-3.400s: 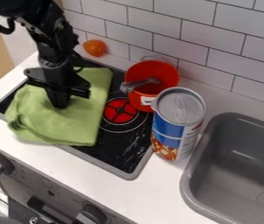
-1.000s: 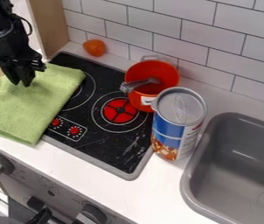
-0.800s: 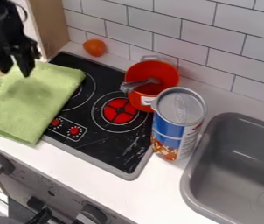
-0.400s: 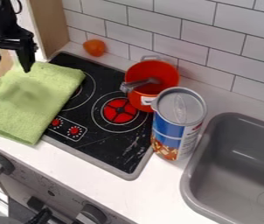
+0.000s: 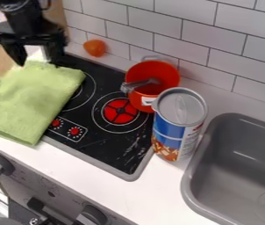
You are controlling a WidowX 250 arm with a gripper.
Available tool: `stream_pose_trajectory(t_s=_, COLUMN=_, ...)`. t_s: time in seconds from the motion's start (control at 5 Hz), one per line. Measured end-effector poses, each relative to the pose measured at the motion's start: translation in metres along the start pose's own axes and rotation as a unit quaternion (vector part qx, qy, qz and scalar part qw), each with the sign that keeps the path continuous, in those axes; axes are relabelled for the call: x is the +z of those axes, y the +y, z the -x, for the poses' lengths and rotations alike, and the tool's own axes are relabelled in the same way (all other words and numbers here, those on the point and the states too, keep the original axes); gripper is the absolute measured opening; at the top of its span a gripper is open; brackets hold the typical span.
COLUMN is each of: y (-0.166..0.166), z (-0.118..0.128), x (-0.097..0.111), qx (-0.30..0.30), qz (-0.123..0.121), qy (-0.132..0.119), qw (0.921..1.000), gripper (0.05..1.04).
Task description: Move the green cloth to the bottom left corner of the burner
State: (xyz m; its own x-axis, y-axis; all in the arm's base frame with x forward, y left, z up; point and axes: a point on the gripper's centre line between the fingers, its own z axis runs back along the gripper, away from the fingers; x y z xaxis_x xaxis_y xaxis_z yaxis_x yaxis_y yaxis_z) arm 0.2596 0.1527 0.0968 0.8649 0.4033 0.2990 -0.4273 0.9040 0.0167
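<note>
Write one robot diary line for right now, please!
green cloth: over left end of cooktop and counter | tool: open, holding nothing, near cloth's far edge | red pot: beside tall can

Your light-green cloth lies spread, creased along its left edge, across the left end of your flat, black, gray-rimmed burner, spilling past the rim.

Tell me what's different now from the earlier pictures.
The soft green cloth has moved left, partly off the black stovetop, uncovering two red round controls. The black metal fingers, together at the cloth before, have let go and risen, spreading apart near its back edge. The orange-red pot and the blue-and-white can stayed put.
</note>
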Motion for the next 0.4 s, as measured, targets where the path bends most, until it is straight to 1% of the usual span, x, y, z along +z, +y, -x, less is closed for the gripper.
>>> stream_pose_trajectory(t_s=0.2, y=-0.018, z=0.018, x=0.022, qx=-0.020, qz=0.006, qy=0.013, qw=0.9997, gripper=0.999)
stream_pose_trajectory(t_s=0.4, y=-0.033, z=0.049, x=0.040, qx=-0.038, qz=0.005, qy=0.019, qw=0.9991, gripper=0.999)
